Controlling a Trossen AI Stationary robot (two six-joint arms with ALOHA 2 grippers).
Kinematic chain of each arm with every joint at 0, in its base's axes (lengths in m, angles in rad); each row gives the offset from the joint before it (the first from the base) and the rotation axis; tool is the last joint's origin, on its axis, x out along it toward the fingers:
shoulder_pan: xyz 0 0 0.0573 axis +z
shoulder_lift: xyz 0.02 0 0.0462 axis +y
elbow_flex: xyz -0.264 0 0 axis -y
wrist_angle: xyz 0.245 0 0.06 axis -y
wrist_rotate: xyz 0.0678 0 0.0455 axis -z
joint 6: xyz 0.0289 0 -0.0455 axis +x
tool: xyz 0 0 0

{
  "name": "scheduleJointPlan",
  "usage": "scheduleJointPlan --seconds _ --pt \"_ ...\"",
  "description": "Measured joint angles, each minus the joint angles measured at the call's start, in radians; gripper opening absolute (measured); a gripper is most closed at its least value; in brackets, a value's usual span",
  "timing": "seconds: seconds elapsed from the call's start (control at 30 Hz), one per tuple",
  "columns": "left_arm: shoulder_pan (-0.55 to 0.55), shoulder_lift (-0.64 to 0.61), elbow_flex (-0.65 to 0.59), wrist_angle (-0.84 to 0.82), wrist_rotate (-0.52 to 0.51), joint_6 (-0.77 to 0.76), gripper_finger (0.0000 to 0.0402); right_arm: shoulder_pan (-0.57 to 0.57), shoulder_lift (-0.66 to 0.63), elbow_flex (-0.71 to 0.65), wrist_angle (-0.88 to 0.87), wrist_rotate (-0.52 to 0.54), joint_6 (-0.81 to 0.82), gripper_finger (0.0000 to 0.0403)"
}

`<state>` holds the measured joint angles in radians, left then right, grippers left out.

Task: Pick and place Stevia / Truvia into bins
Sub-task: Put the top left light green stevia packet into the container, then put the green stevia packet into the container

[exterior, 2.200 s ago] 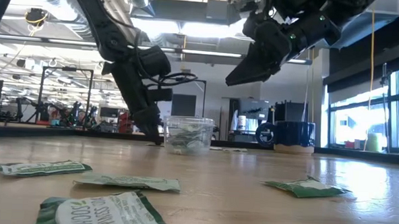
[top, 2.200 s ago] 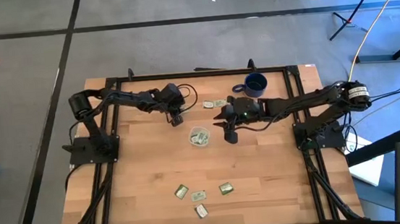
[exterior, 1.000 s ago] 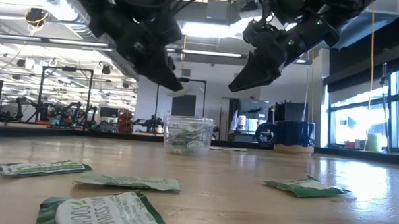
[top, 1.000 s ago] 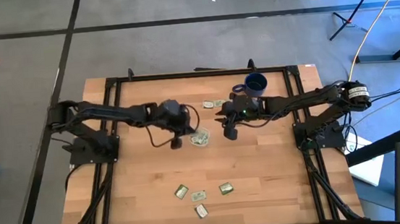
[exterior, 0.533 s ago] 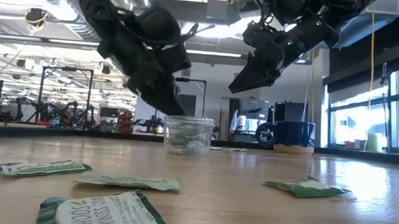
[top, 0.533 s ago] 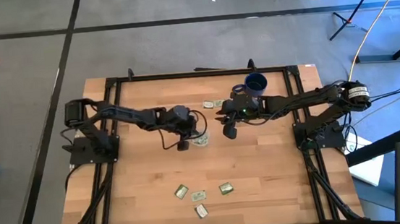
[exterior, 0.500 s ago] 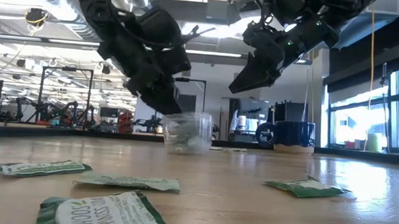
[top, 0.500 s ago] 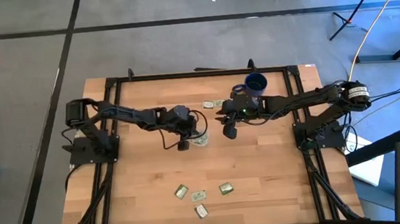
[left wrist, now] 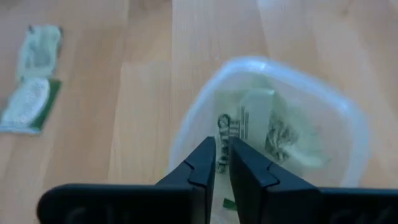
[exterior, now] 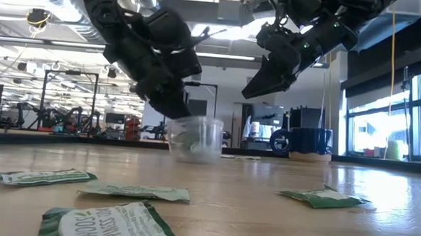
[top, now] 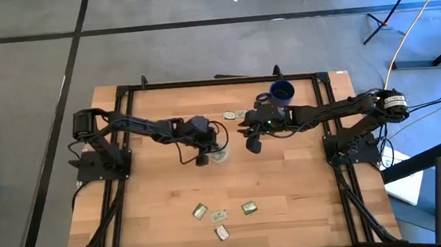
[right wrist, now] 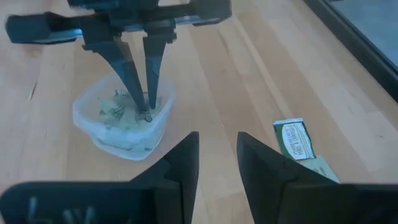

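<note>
From overhead we look straight down on the whole table [top: 163, 200], with both arms reaching in from its left and right edges and floor all around. The low camera sits at tabletop height near one edge, facing level across the wood into the room behind, close enough that the nearest sachets [exterior: 113, 224] loom large. The left wrist camera looks past its own fingers, very close onto the clear cup [left wrist: 280, 124]. The right wrist camera stands farther off, facing that same cup [right wrist: 121, 127] and the left gripper [right wrist: 142, 102] at its rim. All four views share the cup [top: 220, 152] [exterior: 195, 139].
</note>
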<state>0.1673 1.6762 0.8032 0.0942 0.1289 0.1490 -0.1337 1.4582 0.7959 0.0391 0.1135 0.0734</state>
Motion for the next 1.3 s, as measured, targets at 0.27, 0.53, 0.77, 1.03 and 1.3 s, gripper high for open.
scheduleJointPlan --seconds 0.27,0.53,0.77,1.03,1.3 --pt "-0.003 -0.055 0.000 -0.003 0.019 -0.005 0.0044 0.000 0.000 0.001 0.000 0.000 -0.004 0.0112" --pt "0.012 -0.188 0.000 -0.088 -0.019 -0.005 0.0045 -0.033 0.000 0.002 0.047 -0.002 -0.109 0.0112" --pt "0.060 -0.336 -0.010 -0.075 -0.035 -0.032 0.0045 -0.149 0.040 0.062 0.047 -0.082 -0.135 0.0112" --pt "0.084 -0.470 -0.163 0.122 -0.034 -0.086 0.0045 -0.235 0.259 0.169 0.032 -0.150 -0.155 0.0112" --pt "0.084 -0.488 -0.208 0.136 -0.042 -0.100 0.0045 -0.274 0.438 0.291 -0.059 -0.152 -0.135 0.0089"
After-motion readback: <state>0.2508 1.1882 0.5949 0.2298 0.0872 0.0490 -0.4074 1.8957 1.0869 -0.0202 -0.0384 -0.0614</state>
